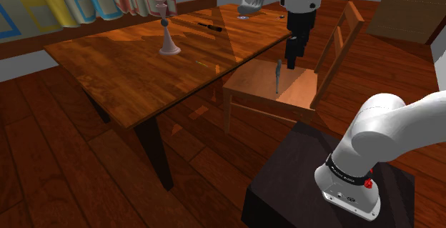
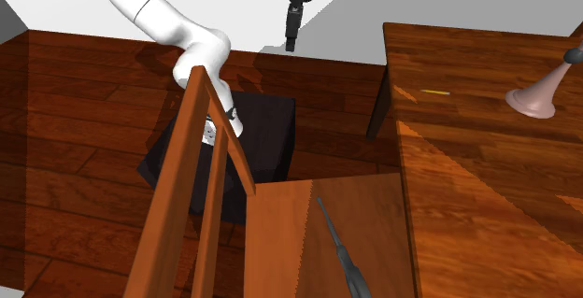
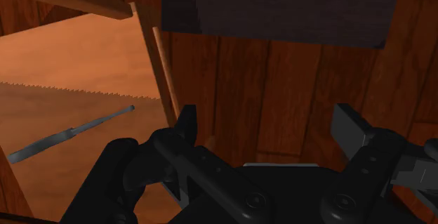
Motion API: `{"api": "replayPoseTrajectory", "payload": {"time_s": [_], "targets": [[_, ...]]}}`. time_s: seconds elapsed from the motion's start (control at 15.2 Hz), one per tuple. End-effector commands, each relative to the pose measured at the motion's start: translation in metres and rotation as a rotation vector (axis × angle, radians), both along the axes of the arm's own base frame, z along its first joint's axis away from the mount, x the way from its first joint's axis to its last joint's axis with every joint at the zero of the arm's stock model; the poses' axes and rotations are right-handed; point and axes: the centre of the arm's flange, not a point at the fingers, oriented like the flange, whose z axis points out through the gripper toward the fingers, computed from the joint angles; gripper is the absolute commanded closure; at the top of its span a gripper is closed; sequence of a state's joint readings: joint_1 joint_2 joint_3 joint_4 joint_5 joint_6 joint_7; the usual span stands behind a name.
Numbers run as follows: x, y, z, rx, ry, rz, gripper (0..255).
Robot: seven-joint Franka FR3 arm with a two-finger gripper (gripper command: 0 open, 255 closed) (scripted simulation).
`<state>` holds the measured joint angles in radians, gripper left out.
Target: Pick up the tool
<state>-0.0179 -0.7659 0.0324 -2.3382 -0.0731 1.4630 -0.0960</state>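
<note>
Grey screwdriver (image 1: 278, 74) on chair seat (image 1: 250, 87), between table (image 1: 129, 76) and chair back (image 1: 345, 33)

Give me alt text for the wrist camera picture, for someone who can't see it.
An open black pincer hangs over wooden floor, holding nothing. The slim grey tool lies off to one side on a wooden chair seat.

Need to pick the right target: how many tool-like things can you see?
2. One slim grey tool lies on the chair seat, off to one side of the open hand. One thin dark item lies on the table, beyond the lamp base. Others may be hidden.
</note>
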Motion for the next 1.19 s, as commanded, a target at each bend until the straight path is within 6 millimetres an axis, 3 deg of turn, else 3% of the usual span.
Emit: {"api": "replayPoseTrajectory", "payload": {"time_s": [0.0, 0.59, 1.12], "targets": [[0.000, 0.000, 0.000, 0.000, 0.000, 0.000, 0], [0.086, -0.081, -0.052, 0.047, 0.018, -0.238, 0], [0.145, -0.166, -0.102, 0.088, 0.033, -0.449, 0]]}}
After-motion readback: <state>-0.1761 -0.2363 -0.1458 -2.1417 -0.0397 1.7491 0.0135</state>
